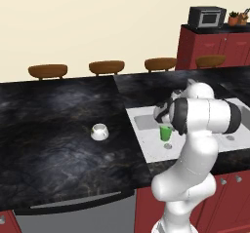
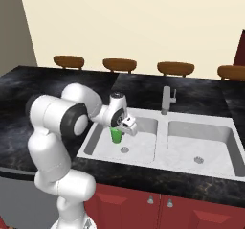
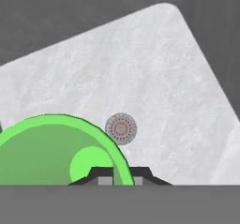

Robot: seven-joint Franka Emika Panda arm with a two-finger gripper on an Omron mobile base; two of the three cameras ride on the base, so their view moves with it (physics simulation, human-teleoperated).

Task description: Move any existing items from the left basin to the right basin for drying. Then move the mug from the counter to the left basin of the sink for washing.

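First step in hand: the pincer [image 3: 119, 174] is closed on the rim of the green cup [image 2: 116, 134], seemingly just above the left basin [image 2: 143, 151] floor; next, lift clear and carry it over the divider to the right basin [image 2: 210, 149]; the mug [image 1: 99, 131] waits on the table [image 1: 49, 129].

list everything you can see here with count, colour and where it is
green cup: 1, bright green, over the left basin, its wall between the fingers
mug: 1, whitish, on the counter left of the sink
right basin: 1, grey
faucet: 1, grey, behind the sink
stools: 4, brown, beyond the counter
microwave: 1, black, on red cabinets
hand: 1, shut on the green cup
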